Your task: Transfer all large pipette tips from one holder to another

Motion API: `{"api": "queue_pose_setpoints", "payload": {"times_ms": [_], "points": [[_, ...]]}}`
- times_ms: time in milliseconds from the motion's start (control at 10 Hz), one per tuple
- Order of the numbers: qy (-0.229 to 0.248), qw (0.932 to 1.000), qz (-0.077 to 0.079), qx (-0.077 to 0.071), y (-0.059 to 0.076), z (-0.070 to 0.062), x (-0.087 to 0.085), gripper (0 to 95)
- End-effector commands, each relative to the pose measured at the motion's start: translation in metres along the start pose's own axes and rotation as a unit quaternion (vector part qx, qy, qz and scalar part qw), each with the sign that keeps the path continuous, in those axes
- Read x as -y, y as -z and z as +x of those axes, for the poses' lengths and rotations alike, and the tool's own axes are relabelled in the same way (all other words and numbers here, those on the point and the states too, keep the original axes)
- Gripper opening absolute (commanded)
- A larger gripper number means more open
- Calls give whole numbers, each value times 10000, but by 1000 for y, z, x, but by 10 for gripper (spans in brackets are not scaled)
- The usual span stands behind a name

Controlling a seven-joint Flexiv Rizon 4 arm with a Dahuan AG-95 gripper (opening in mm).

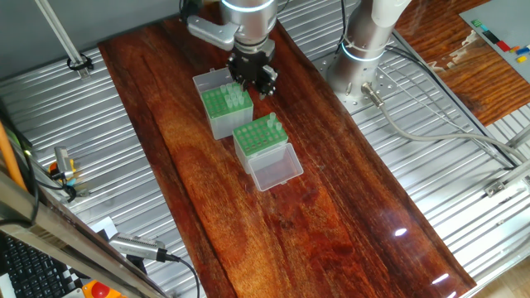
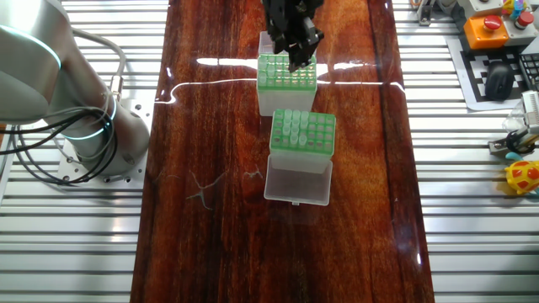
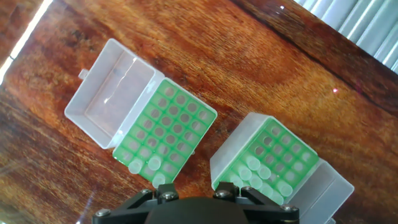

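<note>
The transfer is running well past its midpoint, judging by how the tips are sitting. The gripper (image 2: 296,61) is hanging directly over the grey-sided box (image 2: 282,101), at the edge of its grid that lies away from its whitish lid (image 1: 209,81). Whether the fingers are parted, closed or carrying a tip I cannot tell, since both fixed views are showing them too small and dark, and the hand view is showing only the black body of the hand. In the hand view a cluster of large pipette tips (image 3: 264,174), roughly nine, is standing in the grey-sided box, filling the rows at one short end, while the rest of that grid is lying bare. The clear-sided box (image 3: 180,118) is sitting just beside the grey-sided box on the wooden table (image 1: 331,207), its clear lid (image 3: 112,99) folding out on the side facing away from the grey-sided box. Most of its holes are showing empty. Only three or four remaining tips (image 3: 149,164) are standing in it, all at one short end of the grid. Those few are what is left to move.
</note>
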State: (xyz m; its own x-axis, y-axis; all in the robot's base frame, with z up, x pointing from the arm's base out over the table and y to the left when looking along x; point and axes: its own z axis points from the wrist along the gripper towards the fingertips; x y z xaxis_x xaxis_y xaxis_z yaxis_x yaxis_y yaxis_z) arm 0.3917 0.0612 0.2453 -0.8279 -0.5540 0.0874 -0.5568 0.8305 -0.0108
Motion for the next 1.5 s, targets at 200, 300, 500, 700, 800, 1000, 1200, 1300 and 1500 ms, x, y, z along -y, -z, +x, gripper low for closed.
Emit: {"api": "queue_pose_setpoints", "payload": {"times_ms": [200,300,500,700,800,1000,1200,1300,1500], "points": [[-244,9993,-253,82,-9,-6,-14,380],[-378,9988,-296,103,-16,-10,-24,380],[-621,9974,-327,133,-30,-17,-48,380],[-708,9969,-320,151,-36,-17,-56,380],[-744,9967,-294,144,-36,-17,-56,380],[-743,9965,-373,127,-36,-17,-56,380],[-864,9951,-474,64,-36,-17,-56,380],[-948,9938,-579,29,-39,-17,-56,380],[-1035,9920,-718,1,-54,-18,-60,380]]}}
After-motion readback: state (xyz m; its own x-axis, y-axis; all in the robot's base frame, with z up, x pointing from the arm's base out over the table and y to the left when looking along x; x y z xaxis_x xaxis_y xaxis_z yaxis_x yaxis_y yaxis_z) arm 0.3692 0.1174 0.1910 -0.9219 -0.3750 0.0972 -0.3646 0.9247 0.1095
